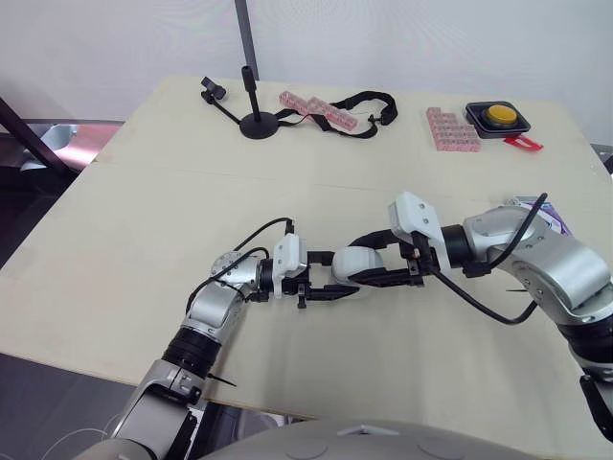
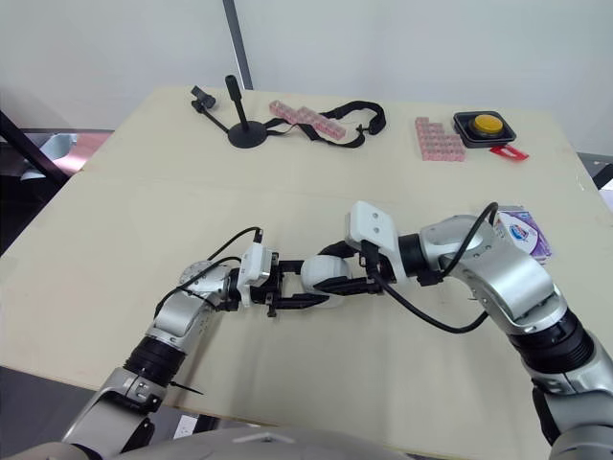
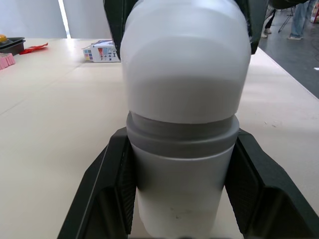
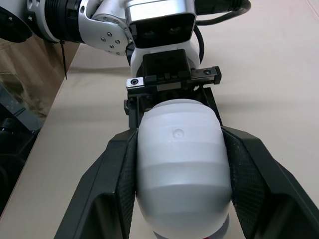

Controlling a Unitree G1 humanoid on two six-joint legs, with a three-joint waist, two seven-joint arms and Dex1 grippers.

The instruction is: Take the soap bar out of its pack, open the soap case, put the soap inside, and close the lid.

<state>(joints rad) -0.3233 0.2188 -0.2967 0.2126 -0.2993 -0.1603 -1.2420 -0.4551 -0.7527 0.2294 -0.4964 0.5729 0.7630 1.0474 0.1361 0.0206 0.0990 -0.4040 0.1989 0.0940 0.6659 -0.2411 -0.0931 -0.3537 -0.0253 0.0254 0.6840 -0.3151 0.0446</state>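
Black fingers of the left gripper [image 3: 182,134] are closed on one end of the soap case [image 1: 356,261], near the middle of the table [image 1: 144,240]. The case is smooth matt white plastic, rounded like a capsule, with a grey band where its two halves meet. The right gripper [image 4: 179,137] clamps the other end, so the case is held between both; whether it touches the tabletop cannot be told. To the right, behind the right arm, lies the soap pack [image 2: 525,235], a purple and white box whose print is too small to read. The tabletop is pale beige and flat. Near its far edge are a black stand [image 1: 257,123], pink trays [image 1: 316,108], a black strap [image 1: 369,105] and a yellow button [image 1: 498,115]. The wall behind is light grey.
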